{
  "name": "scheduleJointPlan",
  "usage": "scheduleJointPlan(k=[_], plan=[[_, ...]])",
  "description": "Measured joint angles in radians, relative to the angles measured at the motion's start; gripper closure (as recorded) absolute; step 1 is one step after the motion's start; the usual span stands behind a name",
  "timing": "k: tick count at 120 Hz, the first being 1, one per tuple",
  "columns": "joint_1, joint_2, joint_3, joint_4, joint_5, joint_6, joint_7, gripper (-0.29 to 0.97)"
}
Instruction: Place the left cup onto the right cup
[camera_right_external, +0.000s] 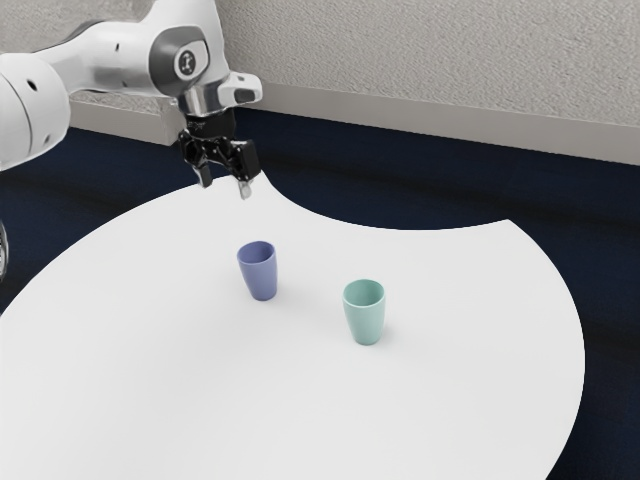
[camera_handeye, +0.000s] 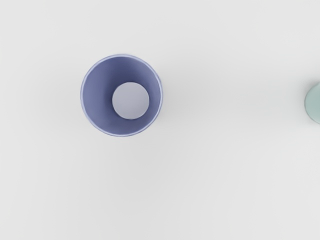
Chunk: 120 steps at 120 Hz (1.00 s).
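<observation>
Exterior view first: the white round table (camera_right_external: 150, 400) spreads out well below my fingers (camera_right_external: 204, 176), and my white arm (camera_right_external: 110, 50) comes in from the exterior view's upper left, ending in my gripper (camera_right_external: 225, 187), which points down toward the table's far edge. My two fingers are spread apart with nothing between them, so I am holding nothing.

The purple cup (camera_right_external: 258, 270), the one I take to be the left cup, stands on the table below my fingers and a little toward the exterior view's right of them, well apart from the tips. Beyond it on that same side, farther from my fingers, stands the green cup (camera_right_external: 364, 311). The two cups are apart, not touching.

In the wrist view I look almost straight down into the purple cup (camera_handeye: 121, 95): its round rim and its pale floor sit nearly concentric, so it is upright, long axis vertical, mouth toward my hand. It lies off to one side of where my hand is aimed, and a sliver of the green cup (camera_handeye: 314, 102) shows on the opposite side.

My judgement: a small sideways shift over the purple cup, then a straight descent.
</observation>
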Motion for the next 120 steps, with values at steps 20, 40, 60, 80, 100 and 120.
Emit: scheduleJointPlan(k=[20, 40, 60, 80, 100, 120], plan=[[0.0, 0.062, -0.001, 0.004, -0.002, 0.035, 0.003, 0.0], [0.001, 0.112, -0.002, 0.014, -0.015, 0.086, 0.007, 0.0], [0.003, 0.152, -0.013, 0.018, -0.04, 0.136, 0.01, 0.0], [0.006, 0.181, -0.015, 0.018, -0.059, 0.162, 0.011, 0.0], [0.006, 0.2, -0.016, 0.014, -0.069, 0.175, 0.012, 0.0], [0.006, 0.229, -0.015, 0.013, -0.098, 0.18, 0.013, 0.0]])
